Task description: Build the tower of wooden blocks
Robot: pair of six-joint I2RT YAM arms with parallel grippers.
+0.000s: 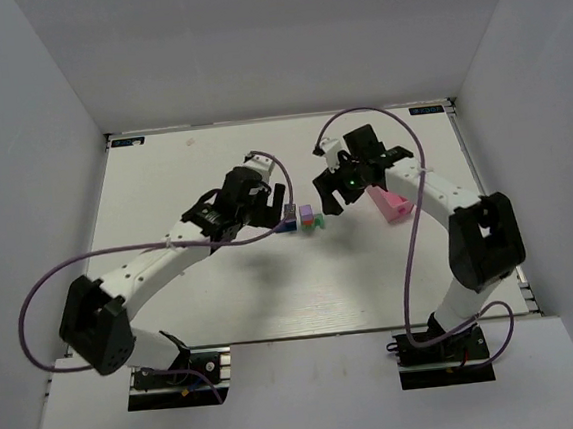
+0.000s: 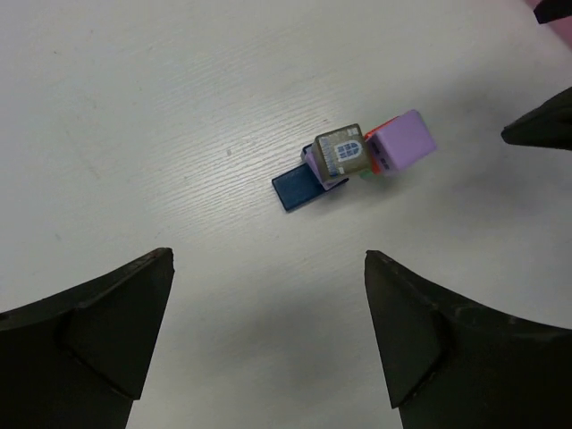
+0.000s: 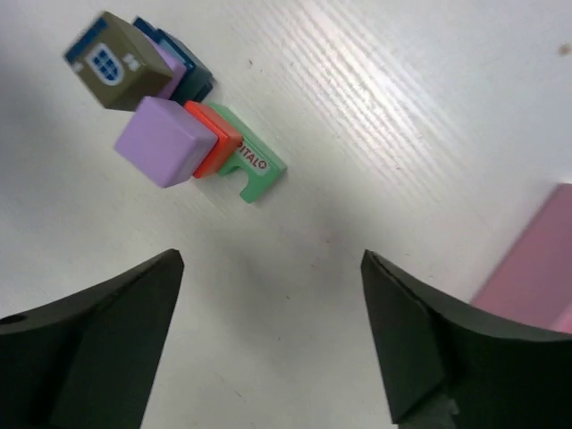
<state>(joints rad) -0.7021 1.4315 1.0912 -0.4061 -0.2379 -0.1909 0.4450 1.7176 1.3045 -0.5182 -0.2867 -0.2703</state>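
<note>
Top view: the wood block tower (image 1: 302,219) stands on the table (image 1: 192,163) between the left gripper (image 1: 272,204) and right gripper (image 1: 327,197); left wrist view: jaws spread, empty, tower ahead; right wrist view: jaws spread, empty, pink tray (image 3: 534,268) at right.

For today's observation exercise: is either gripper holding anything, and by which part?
Nothing is held: the left gripper and the right gripper are both open and empty, clear of the wood block tower.

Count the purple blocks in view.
2. One purple cube tops the red-orange block and green piece. The other purple block is sandwiched between the window-painted block and the dark blue block. More may be hidden underneath.
</note>
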